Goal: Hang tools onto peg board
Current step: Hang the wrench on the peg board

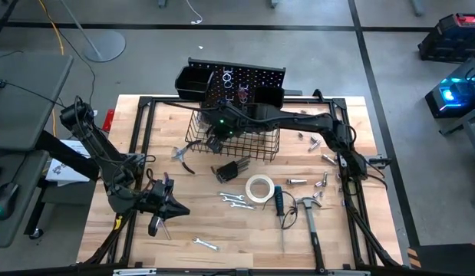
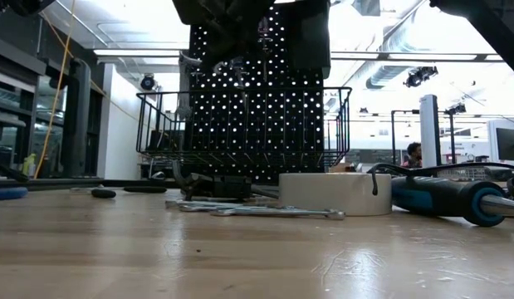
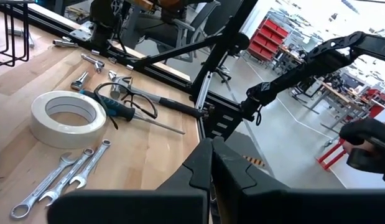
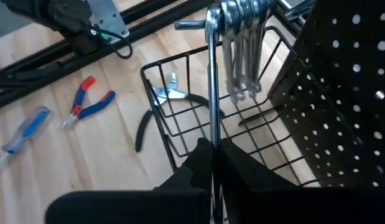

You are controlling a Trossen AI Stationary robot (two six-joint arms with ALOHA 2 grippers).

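One long wrench (image 4: 212,74) stands upright in the right claw (image 4: 212,146), pinched tight, over the wire basket (image 4: 180,134) on the peg board (image 4: 347,106), beside hung wrenches (image 4: 242,56). Tape (image 1: 259,188) lies on the desk (image 1: 222,222). Left claw (image 1: 162,218), shut and empty, waits nearby.

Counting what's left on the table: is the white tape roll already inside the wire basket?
No. The white tape roll lies flat on the wooden tabletop, outside the wire basket and nearer the front edge.

Left gripper (image 1: 162,208) closed, arm folded low; right gripper (image 1: 216,129) closed, arm outstretched.
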